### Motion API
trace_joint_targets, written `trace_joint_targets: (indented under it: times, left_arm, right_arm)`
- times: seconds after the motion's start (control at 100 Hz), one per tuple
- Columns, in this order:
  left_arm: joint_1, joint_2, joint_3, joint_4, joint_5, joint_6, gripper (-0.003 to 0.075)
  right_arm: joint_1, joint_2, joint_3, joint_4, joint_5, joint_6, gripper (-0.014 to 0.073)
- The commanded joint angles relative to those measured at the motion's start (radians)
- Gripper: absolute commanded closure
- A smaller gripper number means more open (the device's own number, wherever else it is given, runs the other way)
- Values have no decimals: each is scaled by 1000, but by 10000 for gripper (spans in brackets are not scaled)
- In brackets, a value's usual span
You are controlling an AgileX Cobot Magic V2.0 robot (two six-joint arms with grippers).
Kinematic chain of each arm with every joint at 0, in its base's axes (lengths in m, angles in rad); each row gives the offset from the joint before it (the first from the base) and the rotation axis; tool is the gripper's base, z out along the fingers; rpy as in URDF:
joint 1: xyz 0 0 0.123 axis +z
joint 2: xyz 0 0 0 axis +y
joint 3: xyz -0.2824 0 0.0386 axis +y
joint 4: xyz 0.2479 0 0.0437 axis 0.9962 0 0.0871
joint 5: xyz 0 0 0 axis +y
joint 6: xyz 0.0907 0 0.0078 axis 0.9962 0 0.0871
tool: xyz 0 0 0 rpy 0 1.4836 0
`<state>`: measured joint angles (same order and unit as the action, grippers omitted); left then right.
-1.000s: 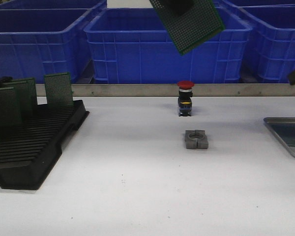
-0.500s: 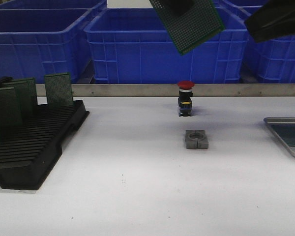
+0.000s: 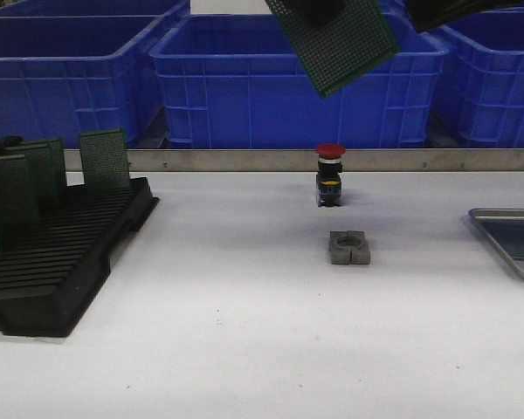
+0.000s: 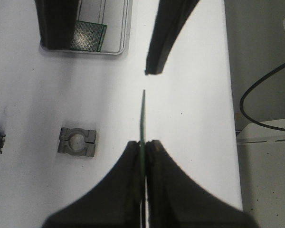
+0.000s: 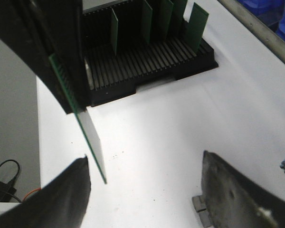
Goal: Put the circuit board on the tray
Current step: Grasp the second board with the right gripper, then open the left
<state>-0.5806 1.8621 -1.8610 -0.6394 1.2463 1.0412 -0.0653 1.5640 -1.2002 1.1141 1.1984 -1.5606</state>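
No readable text, label or number appears anywhere.

Front view: tray (image 3: 506,229) cut off at right edge, circuit board (image 3: 336,39) top corner out of frame, left gripper (image 3: 313,9) mostly cropped, right gripper (image 3: 445,10) only a dark sliver
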Motion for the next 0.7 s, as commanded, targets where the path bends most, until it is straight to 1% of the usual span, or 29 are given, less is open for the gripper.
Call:
trace_joint_targets:
  times: [0.0,0.29,0.56,0.63,0.69]
  left_arm:
    - [-4,-49,-25,-56,29,-9,738]
    - [-4,-49,-25,-56,29,-9,738]
    - [-4,-49,-25,-56,29,-9,738]
    - [-4,-49,-25,-56,29,-9,738]
    - [-4,-49,-25,-56,29,-9,738]
  right_arm:
    - [20,-43,-26,54,130,-16,75]
    - [89,-20,-26,55,113,-15,75]
    - [127,9,-26,55,115,-6,81]
    - [127,9,-26,55,115,-6,124]
    - [127,9,-26,55,115,-5,197]
